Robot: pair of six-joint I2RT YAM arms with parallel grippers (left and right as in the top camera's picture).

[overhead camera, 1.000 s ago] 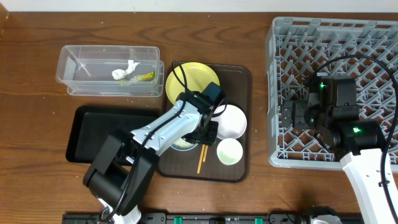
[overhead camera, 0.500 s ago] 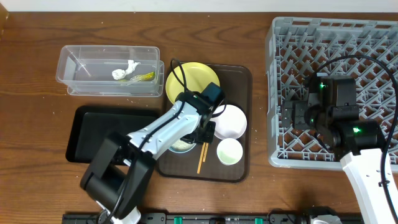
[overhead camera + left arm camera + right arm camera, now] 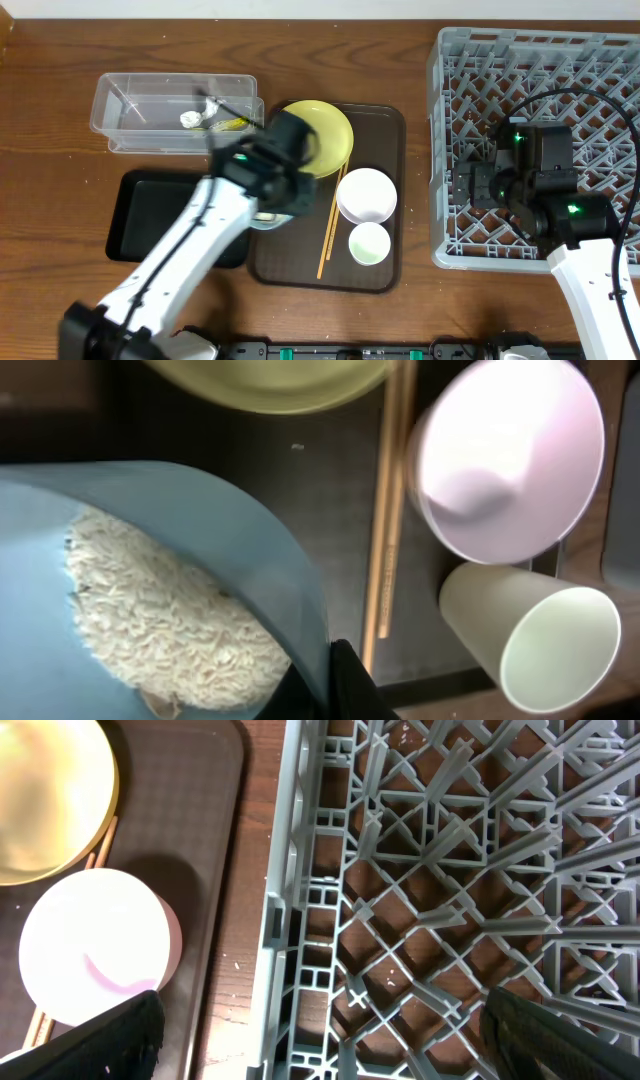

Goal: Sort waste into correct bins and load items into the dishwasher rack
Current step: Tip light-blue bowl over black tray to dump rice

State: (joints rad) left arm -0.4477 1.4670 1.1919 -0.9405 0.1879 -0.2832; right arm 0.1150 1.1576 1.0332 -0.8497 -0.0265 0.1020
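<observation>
My left gripper (image 3: 335,685) is shut on the rim of the light blue bowl (image 3: 250,550), which holds whitish rice scraps (image 3: 160,610). In the overhead view the bowl (image 3: 263,219) peeks out under the arm at the brown tray's left edge, beside the black tray (image 3: 160,215). The yellow plate (image 3: 325,135), white bowl (image 3: 366,195), white cup (image 3: 369,243) and chopsticks (image 3: 330,225) lie on the brown tray. The clear tub (image 3: 140,110) holds the tissue (image 3: 193,116) and wrapper (image 3: 232,123). My right gripper (image 3: 330,1050) is open and empty over the left edge of the grey rack (image 3: 560,90).
The dark brown serving tray (image 3: 390,130) sits between the bins and the rack. The right wrist view shows the rack's lattice (image 3: 420,900), the white bowl (image 3: 90,945) and the plate (image 3: 50,800). Bare wood table lies in front of the rack.
My left arm has swung left with the blue bowl in its grip, from the middle of the brown tray to its left edge. The chopsticks now lie uncovered. The right arm is still.
</observation>
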